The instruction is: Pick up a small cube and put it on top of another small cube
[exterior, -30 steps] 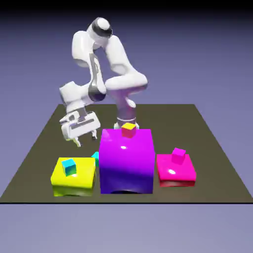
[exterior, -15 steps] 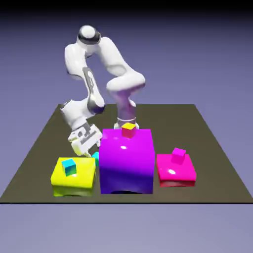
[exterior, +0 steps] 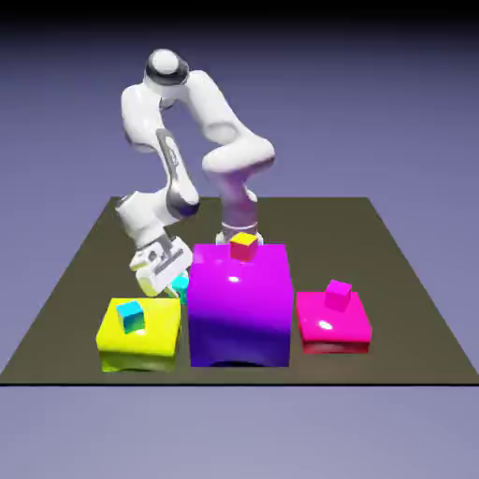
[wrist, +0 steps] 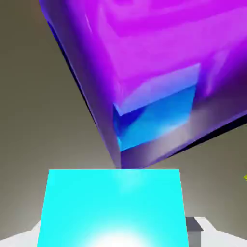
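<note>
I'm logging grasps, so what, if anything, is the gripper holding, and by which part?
A cyan cube, held by two opposite side faces between the fingertips; its top face is uncovered.

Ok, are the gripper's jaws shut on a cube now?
Yes, shut on a cyan cube: in the hand view it fills the space between the finger tips.

Table: one, flat, dark olive-brown, straight-edged; narrower at its far edge in the exterior view. Backdrop: one, plain, blue-violet; stands beyond the table, darkening to black well above it, paler below the table's near edge. Light: soft pale glow on the table's surface in the hand view.
</note>
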Available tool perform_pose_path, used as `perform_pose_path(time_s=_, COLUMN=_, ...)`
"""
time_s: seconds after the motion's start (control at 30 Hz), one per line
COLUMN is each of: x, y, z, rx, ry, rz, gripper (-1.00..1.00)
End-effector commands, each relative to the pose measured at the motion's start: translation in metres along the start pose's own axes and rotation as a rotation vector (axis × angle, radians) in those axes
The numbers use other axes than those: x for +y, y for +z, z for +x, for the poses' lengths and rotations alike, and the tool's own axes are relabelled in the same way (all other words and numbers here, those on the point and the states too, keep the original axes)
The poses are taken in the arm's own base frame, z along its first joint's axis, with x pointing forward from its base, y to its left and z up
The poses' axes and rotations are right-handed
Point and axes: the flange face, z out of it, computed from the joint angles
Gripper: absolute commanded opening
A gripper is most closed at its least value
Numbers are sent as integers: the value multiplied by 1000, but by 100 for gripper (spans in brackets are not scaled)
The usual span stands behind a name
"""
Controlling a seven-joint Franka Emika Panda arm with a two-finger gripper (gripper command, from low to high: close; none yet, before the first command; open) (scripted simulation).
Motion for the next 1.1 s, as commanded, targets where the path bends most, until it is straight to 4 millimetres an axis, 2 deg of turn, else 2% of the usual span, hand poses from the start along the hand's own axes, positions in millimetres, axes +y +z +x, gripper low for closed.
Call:
perform_pose_path(time_s=0.0, x=-1, y=-6, z=0, rx=-1, ry=0, rz=-1, gripper=-100)
perform_pose_path(time_s=0.13, x=1, y=-14, z=14, rx=9, ry=150, rz=78, gripper=-100)
perform_pose_path(time_s=0.3, x=46, y=-44, z=49, rx=-10, ry=245, rz=76, gripper=-100)
perform_pose_path(time_s=0.43, x=74, y=-75, z=93, rx=1, ry=265, rz=47, gripper=-100)
perform_pose_path(time_s=0.53, x=90, y=-101, z=135, rx=17, ry=229, rz=0, gripper=-100)
perform_pose_path(time_s=0.67, x=95, y=-139, z=203, rx=57, ry=155, rz=-61, gripper=-100)
perform_pose_path(time_s=0.7, x=95, y=-142, z=210, rx=62, ry=147, rz=-66, gripper=-100)
perform_pose_path(time_s=0.73, x=95, y=-142, z=210, rx=62, ry=147, rz=-66, gripper=-100)
perform_pose_path(time_s=0.93, x=106, y=-76, z=205, rx=62, ry=147, rz=-66, gripper=-100)
perform_pose_path(time_s=0.97, x=106, y=-76, z=205, rx=62, ry=147, rz=-66, gripper=100)
perform_pose_path(time_s=1.0, x=106, y=-76, z=205, rx=62, ry=147, rz=-66, gripper=100)
perform_pose_path(time_s=1.07, x=103, y=-101, z=207, rx=65, ry=147, rz=-68, gripper=100)
